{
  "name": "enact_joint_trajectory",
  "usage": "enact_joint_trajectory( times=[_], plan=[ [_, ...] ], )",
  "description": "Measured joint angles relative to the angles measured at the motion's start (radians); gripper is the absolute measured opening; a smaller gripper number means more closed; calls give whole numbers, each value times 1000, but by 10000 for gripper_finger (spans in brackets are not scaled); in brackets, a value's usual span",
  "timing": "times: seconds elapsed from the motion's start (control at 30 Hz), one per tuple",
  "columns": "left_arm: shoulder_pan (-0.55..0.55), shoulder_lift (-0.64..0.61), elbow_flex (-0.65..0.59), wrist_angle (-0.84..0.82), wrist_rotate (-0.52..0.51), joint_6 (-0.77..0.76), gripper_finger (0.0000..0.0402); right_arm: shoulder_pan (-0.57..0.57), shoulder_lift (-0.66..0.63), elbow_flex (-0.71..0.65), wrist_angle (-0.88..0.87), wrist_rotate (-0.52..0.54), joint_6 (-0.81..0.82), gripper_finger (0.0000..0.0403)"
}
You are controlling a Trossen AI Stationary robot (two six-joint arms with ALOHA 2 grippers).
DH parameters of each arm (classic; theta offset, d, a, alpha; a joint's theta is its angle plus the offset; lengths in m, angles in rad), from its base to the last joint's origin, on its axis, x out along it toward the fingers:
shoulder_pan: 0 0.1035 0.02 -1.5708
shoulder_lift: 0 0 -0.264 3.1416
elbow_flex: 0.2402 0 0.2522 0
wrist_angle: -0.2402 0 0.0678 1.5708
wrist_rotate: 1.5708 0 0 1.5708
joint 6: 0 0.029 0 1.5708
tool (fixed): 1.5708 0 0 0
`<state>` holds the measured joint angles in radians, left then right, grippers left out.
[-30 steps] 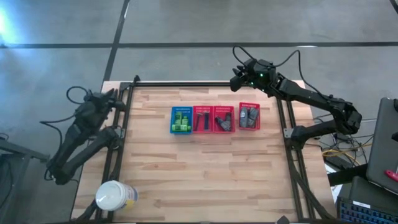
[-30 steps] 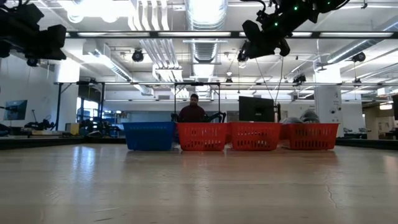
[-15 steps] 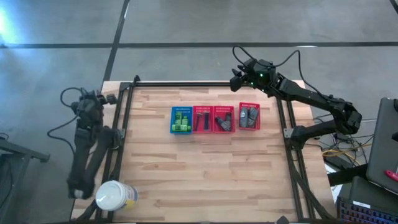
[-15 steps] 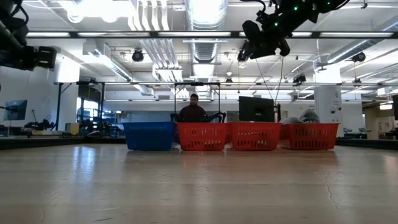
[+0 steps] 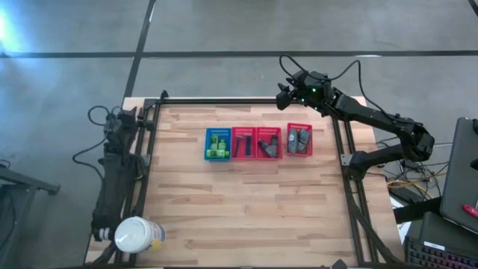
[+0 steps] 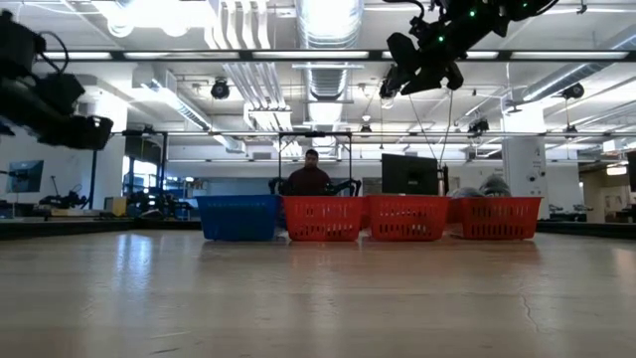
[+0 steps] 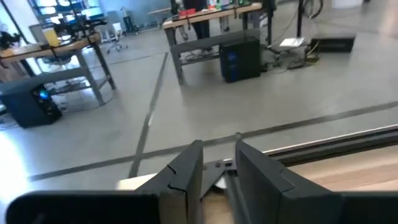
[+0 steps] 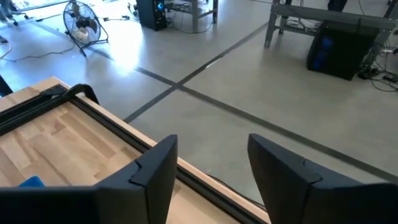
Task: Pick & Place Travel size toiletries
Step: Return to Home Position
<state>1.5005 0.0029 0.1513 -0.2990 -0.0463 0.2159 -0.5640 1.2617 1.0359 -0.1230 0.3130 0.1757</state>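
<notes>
The travel size toiletries lie in four small mesh baskets in a row at the table's middle. Green bottles fill the blue basket. Dark items and mixed pieces are in two red baskets, grey oval containers in the rightmost red basket. My left gripper is at the table's far left corner, by the frame, its fingers a narrow gap apart with nothing between them. My right gripper hangs high over the far edge, open and empty.
A large white round jar stands at the near left corner, next to my left arm's base. A black frame rail runs along the table's far edge and sides. A person sits in the room beyond the baskets.
My left arm has swung round along the table's left edge, and its gripper has sunk lower, as the low view shows. My right arm has kept still.
</notes>
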Motion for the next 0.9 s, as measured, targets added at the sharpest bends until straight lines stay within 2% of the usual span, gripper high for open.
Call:
enact_joint_trajectory(
  times=[0.1, 0.3, 0.9],
  plan=[
    [0, -1, -89, 159, 4, -40, 104, 0, 0, 0, 0, 0, 0, 199],
    [-7, -1, -142, 409, 1, -33, 106, 1, 0, 0, 1, 0, 0, 208],
    [-37, -1, -143, 394, 2, -35, 106, 1, 0, 0, 0, 0, 0, 242]
  ],
)
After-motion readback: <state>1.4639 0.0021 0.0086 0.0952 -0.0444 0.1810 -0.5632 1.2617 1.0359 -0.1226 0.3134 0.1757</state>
